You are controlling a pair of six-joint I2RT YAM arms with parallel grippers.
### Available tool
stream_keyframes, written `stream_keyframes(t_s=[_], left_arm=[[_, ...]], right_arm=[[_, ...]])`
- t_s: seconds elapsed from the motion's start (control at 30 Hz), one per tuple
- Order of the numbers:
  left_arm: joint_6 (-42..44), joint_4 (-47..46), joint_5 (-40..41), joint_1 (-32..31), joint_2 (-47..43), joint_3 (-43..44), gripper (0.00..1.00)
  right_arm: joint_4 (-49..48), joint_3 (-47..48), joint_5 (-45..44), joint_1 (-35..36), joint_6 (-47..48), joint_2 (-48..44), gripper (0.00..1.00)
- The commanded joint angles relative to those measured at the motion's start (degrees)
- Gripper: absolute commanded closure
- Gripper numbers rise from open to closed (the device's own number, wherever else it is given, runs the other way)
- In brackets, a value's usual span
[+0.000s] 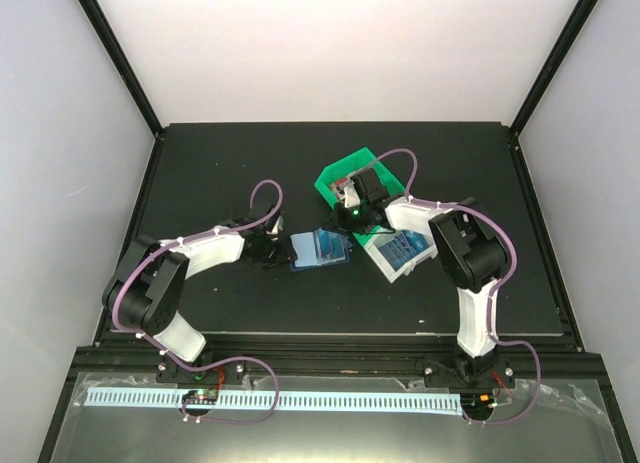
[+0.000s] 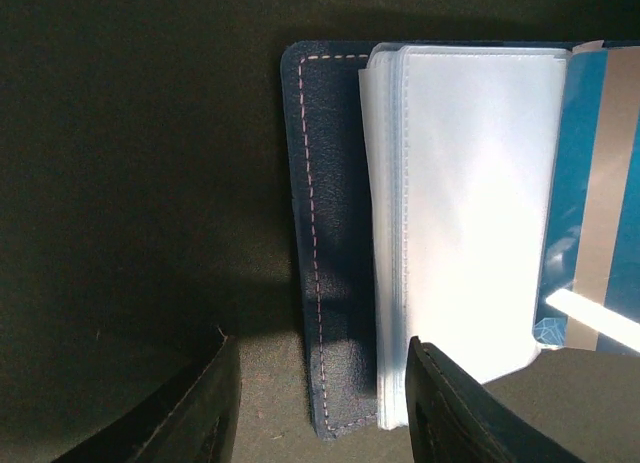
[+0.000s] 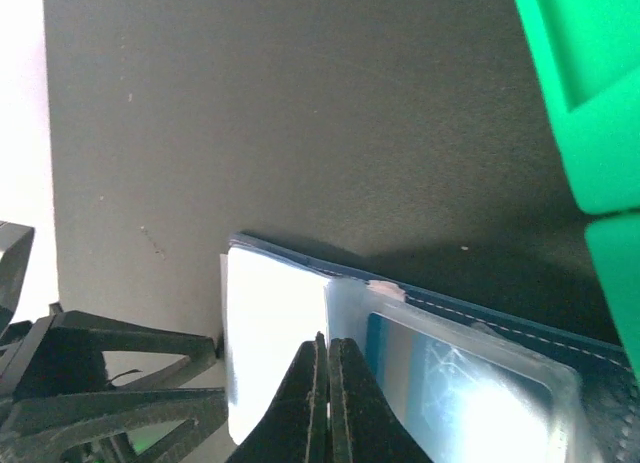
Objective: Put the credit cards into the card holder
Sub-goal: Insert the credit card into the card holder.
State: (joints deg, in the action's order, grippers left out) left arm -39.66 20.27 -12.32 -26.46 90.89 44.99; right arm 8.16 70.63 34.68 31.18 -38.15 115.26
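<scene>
The card holder [image 1: 320,249] lies open mid-table, with a navy cover [image 2: 335,233] and clear sleeves [image 2: 470,203]. A blue card [image 2: 590,213] sits in a sleeve on its right half and also shows in the right wrist view [image 3: 450,373]. My left gripper [image 1: 272,245] is open, its fingers astride the holder's left near corner [image 2: 320,423]. My right gripper [image 1: 343,228] is shut, with nothing visible between its tips. In the right wrist view it [image 3: 328,348] hangs over the sleeves at the fold. More blue cards [image 1: 403,247] lie in a white bin.
A green bin [image 1: 350,178] stands behind the holder, under my right wrist, and its wall shows in the right wrist view [image 3: 590,103]. The white bin [image 1: 385,268] sits just right of the holder. The black mat's edges border the work area.
</scene>
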Motion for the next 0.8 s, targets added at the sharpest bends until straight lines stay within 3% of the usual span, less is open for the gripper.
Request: stream_keyframes(t_s=[0.0, 0.23, 0.77], left_arm=[[-0.7, 4.4, 4.4, -0.5, 2.2, 0.1, 0.53], [-0.7, 4.8, 5.0, -0.7, 1.7, -0.1, 0.53], [-1.1, 5.0, 6.5, -1.1, 1.4, -1.2, 0.61]], right_arm=[[2.7, -1.3, -6.9, 0.2, 0.8, -3.3, 0.99], [7.2, 1.7, -8.7, 1.2, 1.2, -2.2, 0.99], [-0.1, 0.0, -2.0, 3.4, -5.1, -1.4, 0.99]])
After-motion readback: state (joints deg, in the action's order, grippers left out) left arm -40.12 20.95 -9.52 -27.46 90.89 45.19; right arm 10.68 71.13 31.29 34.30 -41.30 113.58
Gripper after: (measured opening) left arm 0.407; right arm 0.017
